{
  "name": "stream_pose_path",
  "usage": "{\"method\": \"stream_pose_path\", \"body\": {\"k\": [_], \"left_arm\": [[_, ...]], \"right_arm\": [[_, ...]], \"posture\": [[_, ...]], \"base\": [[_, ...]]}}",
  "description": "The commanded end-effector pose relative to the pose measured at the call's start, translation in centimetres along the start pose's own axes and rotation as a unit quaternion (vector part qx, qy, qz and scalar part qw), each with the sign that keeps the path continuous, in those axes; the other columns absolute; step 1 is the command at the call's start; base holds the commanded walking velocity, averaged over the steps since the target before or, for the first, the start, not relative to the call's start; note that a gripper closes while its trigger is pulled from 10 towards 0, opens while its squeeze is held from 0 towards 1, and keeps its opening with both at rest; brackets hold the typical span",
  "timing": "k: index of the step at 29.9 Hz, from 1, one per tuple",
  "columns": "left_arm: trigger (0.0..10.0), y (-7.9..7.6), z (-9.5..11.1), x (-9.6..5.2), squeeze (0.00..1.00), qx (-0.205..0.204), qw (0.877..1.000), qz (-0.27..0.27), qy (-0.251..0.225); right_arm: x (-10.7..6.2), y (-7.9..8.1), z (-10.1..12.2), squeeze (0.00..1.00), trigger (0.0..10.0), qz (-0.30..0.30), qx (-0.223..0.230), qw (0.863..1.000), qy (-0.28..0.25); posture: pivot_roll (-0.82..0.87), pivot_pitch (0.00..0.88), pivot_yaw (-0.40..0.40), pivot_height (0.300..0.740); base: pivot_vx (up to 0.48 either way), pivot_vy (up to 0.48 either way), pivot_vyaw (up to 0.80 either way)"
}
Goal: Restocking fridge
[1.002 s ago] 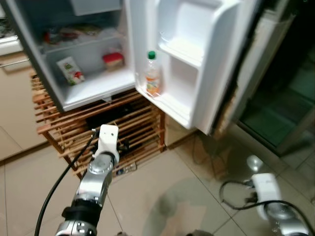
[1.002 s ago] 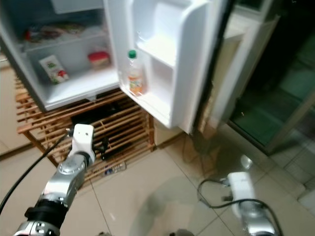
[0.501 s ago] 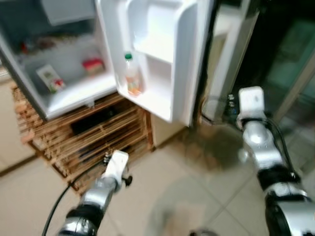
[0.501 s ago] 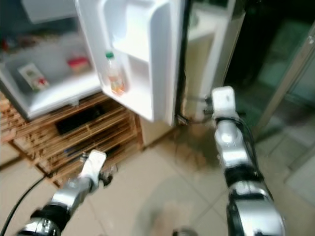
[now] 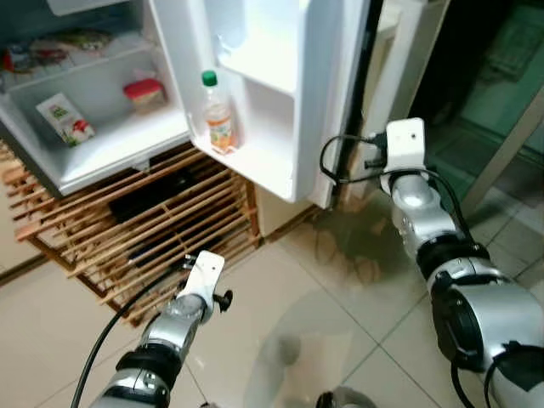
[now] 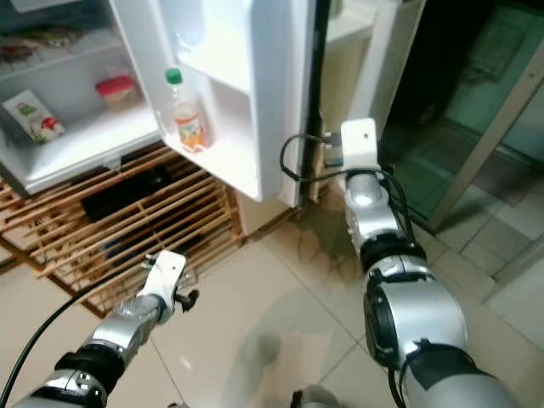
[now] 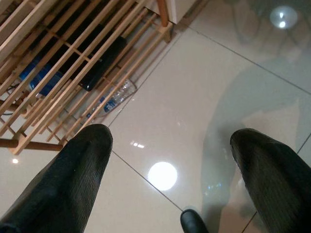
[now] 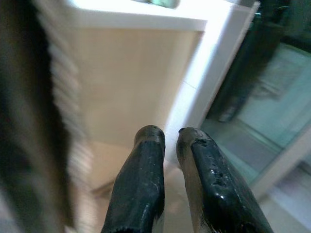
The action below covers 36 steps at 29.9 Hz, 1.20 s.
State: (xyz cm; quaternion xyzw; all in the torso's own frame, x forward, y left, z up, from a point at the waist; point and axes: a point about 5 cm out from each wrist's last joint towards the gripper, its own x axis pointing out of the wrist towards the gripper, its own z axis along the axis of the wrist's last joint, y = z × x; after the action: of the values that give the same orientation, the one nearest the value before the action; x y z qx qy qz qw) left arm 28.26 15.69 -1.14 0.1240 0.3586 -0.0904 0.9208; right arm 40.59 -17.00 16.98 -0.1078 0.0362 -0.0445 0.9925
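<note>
White open fridge door (image 5: 280,93) holds a green-capped orange drink bottle (image 5: 218,115). Right hand (image 8: 167,145) clenched empty, raised right of door. Left hand (image 7: 170,160) released, low over beige tile floor (image 5: 280,323).

The floor (image 5: 340,289) is laid with glossy pale beige tiles that mirror ceiling lights as bright spots (image 7: 162,175). A slatted wooden rack (image 5: 136,229) stands on it, with dark items and a plastic bottle (image 7: 116,95) lying underneath. To the right rises a white and light-wood cabinet (image 6: 374,76). Beyond it, a dim doorway with a glass panel (image 5: 501,93) shows greenish tones.
</note>
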Motion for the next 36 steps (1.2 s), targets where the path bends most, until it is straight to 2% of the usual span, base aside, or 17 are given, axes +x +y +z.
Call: {"method": "stream_pose_path", "body": {"k": [1,7,8,10,15,18,19,21,22,24,25,26,27,28,29,33,36], "left_arm": [[10.0,0.1,-0.6,-0.1,0.0,-0.002,1.0,0.001,0.003],[10.0,0.3,-1.4,-0.2,0.0,0.01,1.0,0.006,0.018],[10.0,0.7,-3.2,-0.3,0.0,0.094,0.994,0.014,0.06],[10.0,0.9,-3.7,-0.4,0.0,0.122,0.99,0.014,0.067],[10.0,2.1,-6.7,-1.0,0.0,0.138,0.983,0.022,0.117],[10.0,1.9,-8.6,-1.4,0.0,0.16,0.976,0.0,0.15],[10.0,1.9,-8.6,-1.4,0.0,0.16,0.976,0.0,0.15],[10.0,0.9,-9.2,-1.5,0.0,0.159,0.974,-0.026,0.158],[10.0,0.3,-9.1,-1.4,0.0,0.151,0.977,-0.033,0.15],[10.0,-0.2,-8.8,-1.2,0.0,0.144,0.98,-0.035,0.135],[10.0,-0.9,-7.6,-0.8,0.0,0.13,0.987,-0.034,0.093],[10.0,-1.2,-7.0,-0.7,0.0,0.125,0.989,-0.034,0.072],[10.0,-1.2,-7.0,-0.7,0.0,0.125,0.989,-0.034,0.072],[10.0,-1.5,-6.0,-0.4,0.0,0.116,0.992,-0.035,0.043],[10.0,-2.3,-3.8,-0.1,0.0,0.079,0.996,-0.045,-0.023],[10.0,-2.4,-0.1,-0.1,0.0,0.041,0.99,-0.056,-0.122],[10.0,-2.1,7.1,-1.8,0.0,-0.019,0.96,-0.058,-0.274]], "right_arm": [[0.2,0.2,0.3,0.0,10.0,0.006,0.051,0.999,0.017],[0.1,4.7,2.7,0.0,10.0,0.127,0.156,0.98,-0.005],[-0.3,6.9,3.4,0.0,10.0,0.19,0.167,0.967,-0.015],[-0.5,7.6,3.7,0.0,10.0,0.21,0.172,0.962,-0.02],[-2.2,11.7,6.5,0.0,10.0,0.37,0.224,0.899,-0.071],[-7.4,13.8,8.7,0.0,10.0,0.565,0.249,0.776,-0.127],[-7.4,13.8,8.7,0.0,10.0,0.565,0.249,0.776,-0.127],[-10.8,13.1,9.1,0.0,10.0,0.633,0.295,0.704,-0.13],[-11.3,12.6,8.1,0.0,10.0,0.634,0.308,0.7,-0.116],[-10.8,12.3,6.4,0.0,10.0,0.61,0.315,0.721,-0.095],[-9.1,11.8,3.0,0.0,10.0,0.536,0.303,0.786,-0.057],[-8.4,11.6,1.6,0.0,10.0,0.501,0.291,0.814,-0.043],[-8.4,11.6,1.6,0.0,10.0,0.501,0.291,0.814,-0.043],[-7.6,11.1,-0.1,0.0,10.0,0.45,0.258,0.854,-0.034],[-6.5,9.1,-3.5,0.0,10.0,0.329,0.167,0.93,-0.008],[-6.8,5.6,-5.4,0.0,10.0,0.201,0.186,0.961,0.029],[-7.6,2.4,-6.7,0.0,10.0,0.101,0.132,0.986,0.024]], "posture": [[-0.03,0.0,-0.002,0.714],[-0.01,0.0,-0.018,0.714],[-0.02,0.0,-0.02,0.714],[-0.02,0.0,-0.02,0.714],[-0.03,0.0,-0.014,0.714],[-0.04,0.0,-0.015,0.714],[-0.04,0.0,-0.015,0.714],[-0.04,0.0,-0.016,0.714],[-0.05,0.0,-0.016,0.714],[-0.05,0.0,-0.017,0.714],[-0.05,0.0,-0.018,0.714],[-0.05,0.0,-0.018,0.714],[-0.05,0.0,-0.018,0.714],[-0.05,0.0,-0.018,0.714],[-0.06,0.0,-0.015,0.714],[-0.06,0.0,-0.01,0.714],[-0.07,0.0,0.0,0.714]], "base": [[0.0,0.0,0.0],[0.0,0.0,0.0],[0.0,0.0,0.0],[0.0,0.0,0.0],[0.0,0.0,0.0],[0.0,0.0,0.0],[0.0,0.0,0.0],[0.0,0.0,0.0],[0.0,0.0,0.0],[0.0,0.0,0.0],[0.0,0.0,0.0],[0.0,0.0,0.0],[0.0,0.0,0.0],[0.0,0.0,0.0],[0.0,0.0,0.0],[0.0,0.0,0.0],[0.0,0.0,0.0]]}}
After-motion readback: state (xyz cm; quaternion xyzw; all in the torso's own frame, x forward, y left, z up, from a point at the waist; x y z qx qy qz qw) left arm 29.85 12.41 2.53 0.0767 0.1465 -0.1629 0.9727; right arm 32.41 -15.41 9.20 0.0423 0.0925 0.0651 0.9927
